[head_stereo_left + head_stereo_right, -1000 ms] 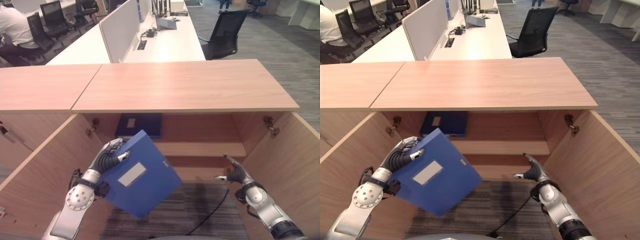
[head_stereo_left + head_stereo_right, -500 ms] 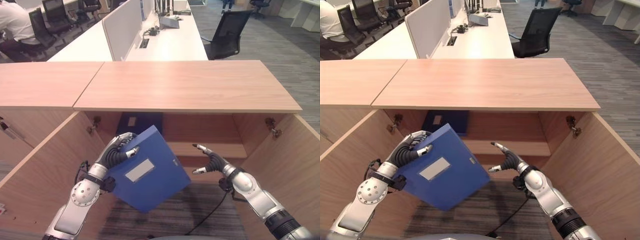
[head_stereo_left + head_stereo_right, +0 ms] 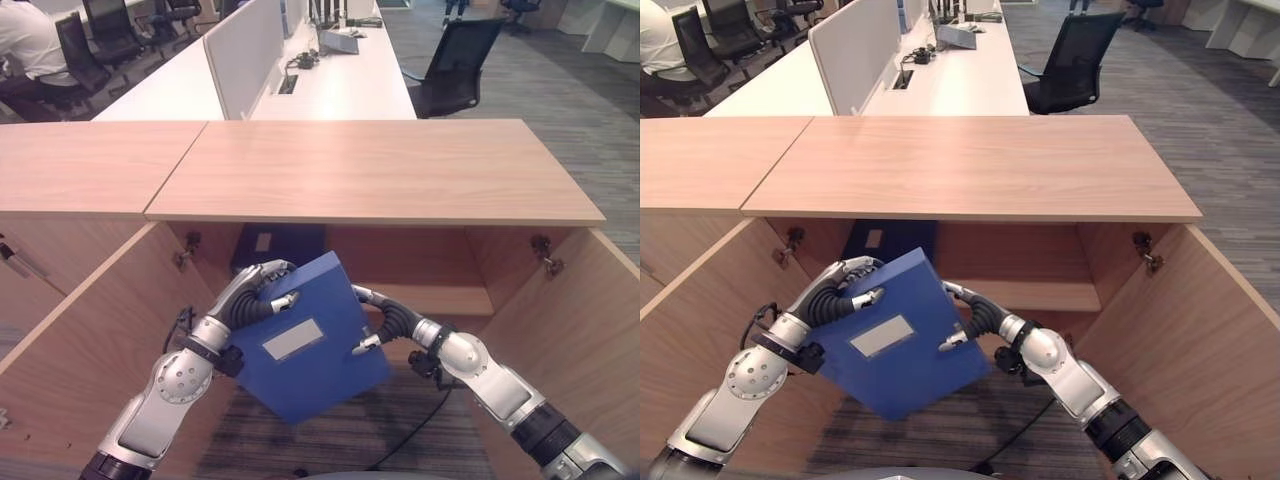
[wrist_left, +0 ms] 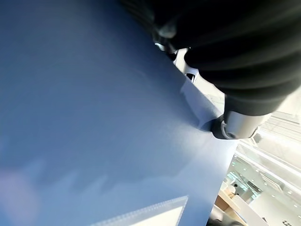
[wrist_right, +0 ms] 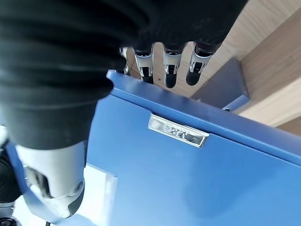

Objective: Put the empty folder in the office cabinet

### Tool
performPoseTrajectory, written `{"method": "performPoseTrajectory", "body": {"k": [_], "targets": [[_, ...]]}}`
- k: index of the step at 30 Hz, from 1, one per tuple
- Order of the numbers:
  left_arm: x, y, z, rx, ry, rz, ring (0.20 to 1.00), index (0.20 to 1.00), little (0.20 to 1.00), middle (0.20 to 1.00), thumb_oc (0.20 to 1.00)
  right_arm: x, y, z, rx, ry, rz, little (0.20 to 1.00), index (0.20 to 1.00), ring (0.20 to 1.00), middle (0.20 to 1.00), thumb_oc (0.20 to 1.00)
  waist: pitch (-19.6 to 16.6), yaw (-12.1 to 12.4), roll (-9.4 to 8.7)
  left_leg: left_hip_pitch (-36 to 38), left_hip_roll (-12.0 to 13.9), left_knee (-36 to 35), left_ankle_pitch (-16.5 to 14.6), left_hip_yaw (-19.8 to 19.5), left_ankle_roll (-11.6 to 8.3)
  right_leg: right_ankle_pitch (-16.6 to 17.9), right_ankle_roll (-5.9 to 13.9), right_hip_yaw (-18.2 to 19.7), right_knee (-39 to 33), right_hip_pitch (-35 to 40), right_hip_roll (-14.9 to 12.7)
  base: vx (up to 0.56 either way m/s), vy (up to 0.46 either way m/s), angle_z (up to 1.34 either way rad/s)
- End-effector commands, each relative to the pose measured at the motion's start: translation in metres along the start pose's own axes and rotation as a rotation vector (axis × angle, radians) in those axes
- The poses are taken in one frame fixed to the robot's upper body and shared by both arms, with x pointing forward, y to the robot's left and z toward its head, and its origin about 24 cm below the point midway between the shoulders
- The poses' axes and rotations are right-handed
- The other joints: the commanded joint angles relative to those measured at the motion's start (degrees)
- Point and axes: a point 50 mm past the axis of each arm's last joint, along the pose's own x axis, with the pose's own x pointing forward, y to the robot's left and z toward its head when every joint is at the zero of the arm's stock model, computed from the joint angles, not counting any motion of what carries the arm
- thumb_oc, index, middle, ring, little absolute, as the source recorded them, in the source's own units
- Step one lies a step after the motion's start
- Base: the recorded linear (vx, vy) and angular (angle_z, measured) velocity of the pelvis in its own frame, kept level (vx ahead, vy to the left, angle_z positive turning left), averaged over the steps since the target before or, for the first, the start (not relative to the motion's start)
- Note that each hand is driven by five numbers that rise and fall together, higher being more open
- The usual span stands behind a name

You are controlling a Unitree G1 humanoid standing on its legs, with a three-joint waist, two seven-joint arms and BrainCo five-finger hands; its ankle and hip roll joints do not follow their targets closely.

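Note:
A blue folder [image 3: 310,352] with a white label hangs tilted in front of the open wooden cabinet [image 3: 372,172]. My left hand [image 3: 252,298] is curled round its upper left corner. My right hand [image 3: 386,316] is open at the right edge, fingers [image 5: 171,71] over the spine and thumb on the front. Up close, the left wrist view has the folder's blue cover [image 4: 94,117], and the right wrist view has its spine with a metal tag [image 5: 178,130]. Inside the cabinet, a second dark blue folder [image 3: 282,244] lies flat on the shelf at the left.
Both cabinet doors stand open, the left door [image 3: 85,335] and the right door [image 3: 572,325] flanking my arms. Behind the cabinet are white desks [image 3: 330,85], a black office chair [image 3: 455,55] and a seated person [image 3: 25,40] at the far left.
My right hand has swung left from the cabinet's right side and reached the folder's right edge. The folder has risen and moved closer to the cabinet opening.

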Motion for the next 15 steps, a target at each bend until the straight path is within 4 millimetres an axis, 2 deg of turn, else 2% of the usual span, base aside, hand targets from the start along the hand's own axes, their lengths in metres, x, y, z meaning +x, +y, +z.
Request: {"method": "performPoseTrajectory", "body": {"k": [1, 7, 8, 10, 11, 14, 15], "targets": [[0.017, 0.022, 0.04, 0.064, -0.256, 0.056, 0.2, 0.2, 0.2, 0.2, 0.2, 0.027, 0.004, 0.032, 0.015, -0.157, 0.035, 1.0, 1.0, 1.0, 1.0, 1.0, -2.2, -0.2, -4.21, -0.2, -0.9, 0.1, -4.7, -0.9, 0.5, -2.7, 5.74, 2.2, 0.0, 2.0, -4.5, 0.0, 0.0, 0.0], [0.028, 0.018, 0.057, 0.081, -0.35, 0.03, 0.2, 0.2, 0.2, 0.2, 0.2, 0.034, 0.012, 0.044, 0.0, -0.2, 0.077, 1.0, 1.0, 1.0, 1.0, 1.0, -2.4, -0.3, -4.31, -0.3, -1.0, 0.1, -4.7, -1.0, 0.54, -2.7, 5.72, 2.1, 0.0, 1.9, -4.5, 0.0, 0.0, 0.0], [0.029, 0.019, 0.068, 0.077, -0.406, 0.035, 0.2, 0.2, 0.2, 0.2, 0.2, 0.036, 0.015, 0.045, 0.002, -0.2, 0.09, 1.0, 1.0, 1.0, 1.0, 1.0, -2.4, -0.2, -4.3, -0.3, -1.0, 0.1, -4.7, -1.1, 0.57, -2.7, 5.71, 2.1, 0.0, 2.0, -4.5, 0.0, 0.0, 0.0], [0.028, 0.021, 0.074, 0.079, -0.436, 0.04, 0.2, 0.2, 0.2, 0.2, 0.2, 0.038, 0.017, 0.045, 0.006, -0.202, 0.092, 1.0, 1.0, 1.0, 1.0, 1.0, -2.4, -0.2, -4.35, -0.3, -1.0, 0.1, -4.7, -1.1, 0.58, -2.6, 5.73, 2.0, 0.0, 2.0, -4.5, 0.0, 0.0, 0.0], [0.028, 0.024, 0.09, 0.072, -0.522, 0.05, 0.2, 0.2, 0.2, 0.2, 0.2, 0.04, 0.02, 0.044, 0.028, -0.197, 0.102, 1.0, 1.0, 1.0, 1.0, 1.0, -2.5, -0.2, -4.31, -0.3, -1.0, 0.1, -4.7, -1.1, 0.58, -2.6, 5.77, 2.1, 0.0, 2.0, -4.5, 0.0, 0.0, 0.0], [0.027, 0.026, 0.102, 0.069, -0.585, 0.05, 0.2, 0.2, 0.2, 0.2, 0.2, 0.043, 0.023, 0.046, 0.032, -0.205, 0.117, 1.0, 1.0, 1.0, 1.0, 1.0, -2.5, -0.2, -4.34, -0.3, -1.0, 0.1, -4.8, -1.2, 0.56, -2.6, 5.79, 2.1, 0.0, 2.0, -4.5, 0.0, 0.0, 0.0], [0.025, 0.029, 0.114, 0.078, -0.652, 0.059, 0.2, 0.2, 0.2, 0.2, 0.2, 0.043, 0.027, 0.047, 0.042, -0.206, 0.144, 1.0, 1.0, 1.0, 1.0, 1.0, -2.5, -0.2, -4.42, -0.4, -1.0, 0.1, -4.8, -1.3, 0.55, -2.6, 5.81, 2.1, 0.0, 1.9, -4.5, 0.0, 0.0, 0.0]]}}
